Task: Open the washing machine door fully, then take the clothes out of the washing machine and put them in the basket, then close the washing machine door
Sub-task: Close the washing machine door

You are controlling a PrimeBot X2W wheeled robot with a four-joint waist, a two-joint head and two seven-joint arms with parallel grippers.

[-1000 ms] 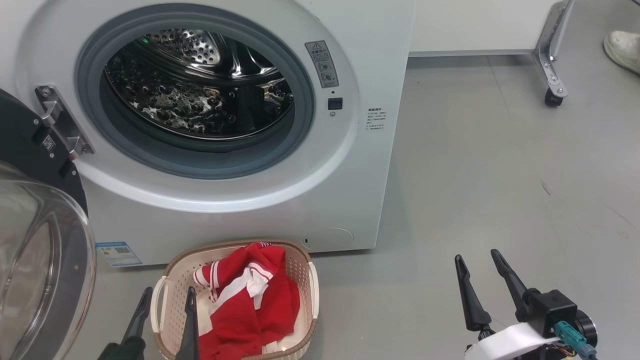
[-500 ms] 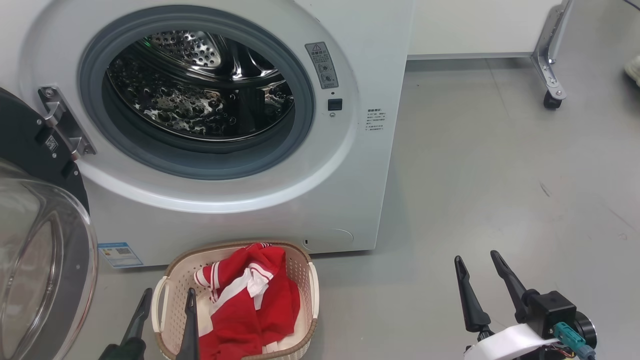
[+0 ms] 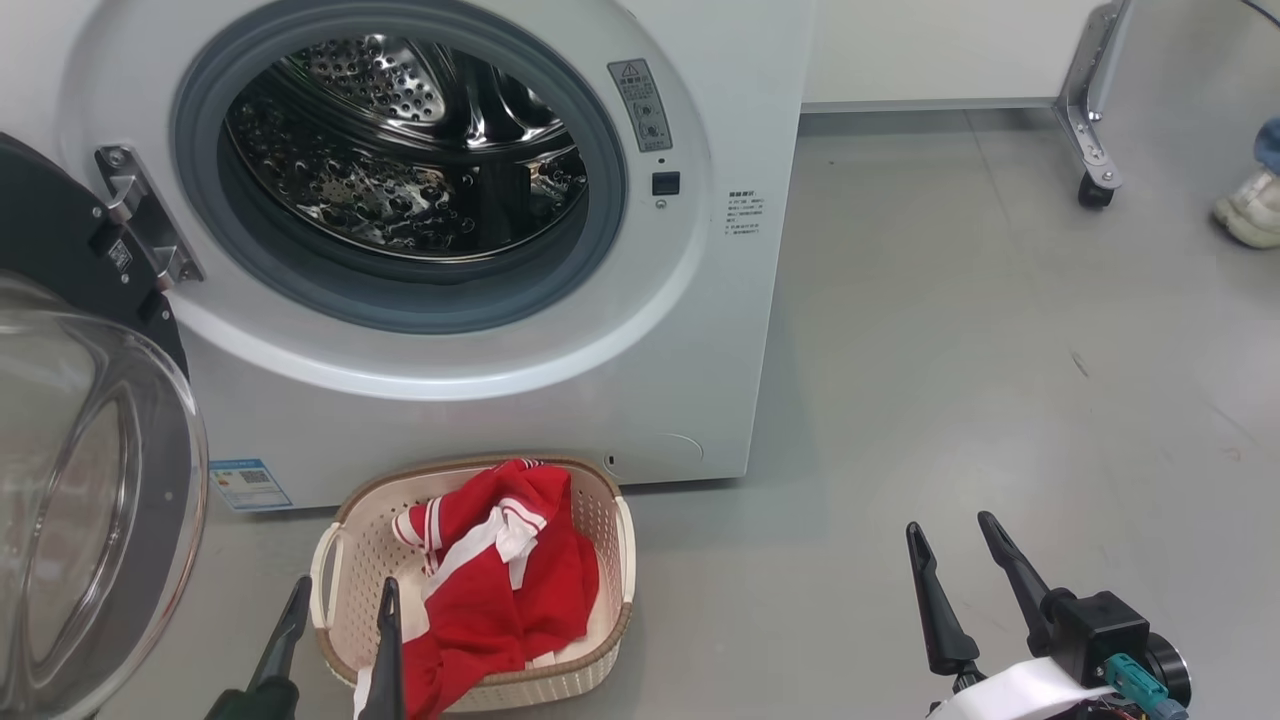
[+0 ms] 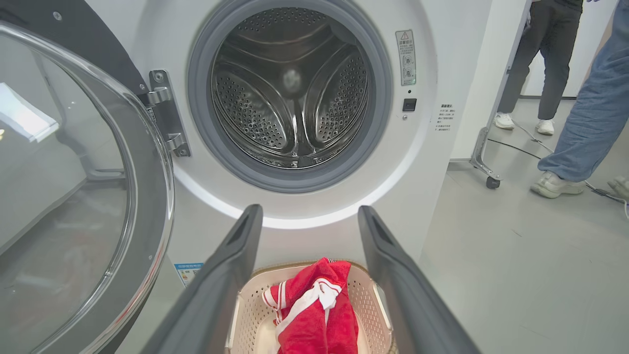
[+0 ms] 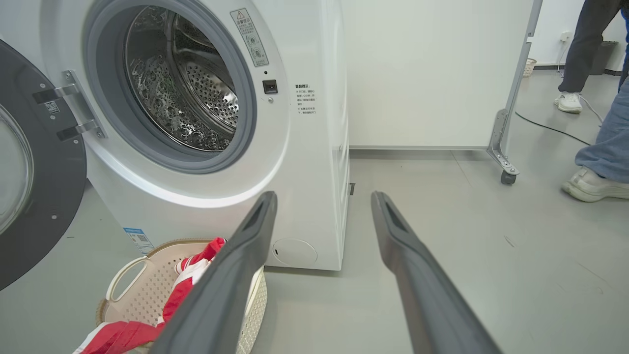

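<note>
- The door (image 3: 90,500) stands swung wide to the left of the washer (image 3: 480,420), hanging on a metal hinge (image 3: 150,230). Its glossy black rim and bulging clear glass bowl face the robot.
- The washer's round mouth is ringed in grey rubber. Behind it the drum (image 3: 400,150) shows shiny perforated steel.
- The basket (image 3: 603,540) sits on the grey floor (image 3: 950,350) just in front of the washer, below the mouth. It is cream with perforated sides, a brown rim and white handles.
- The clothes (image 3: 500,600) lie crumpled in the basket: bright red fabric with white stripes and white trim. They fill most of the basket, and one edge spills over its near rim.
- The left hand (image 3: 343,588) is released and empty. It hovers at the basket's near left corner, one finger by the left handle and the other over the edge of the clothes; whether it touches them I cannot tell.
- The right hand (image 3: 948,527) is also released and empty, over bare floor well to the right of the basket.
- A person's pale shoe (image 3: 1245,215) rests on the floor at far right, near a caster (image 3: 1090,192).
</note>
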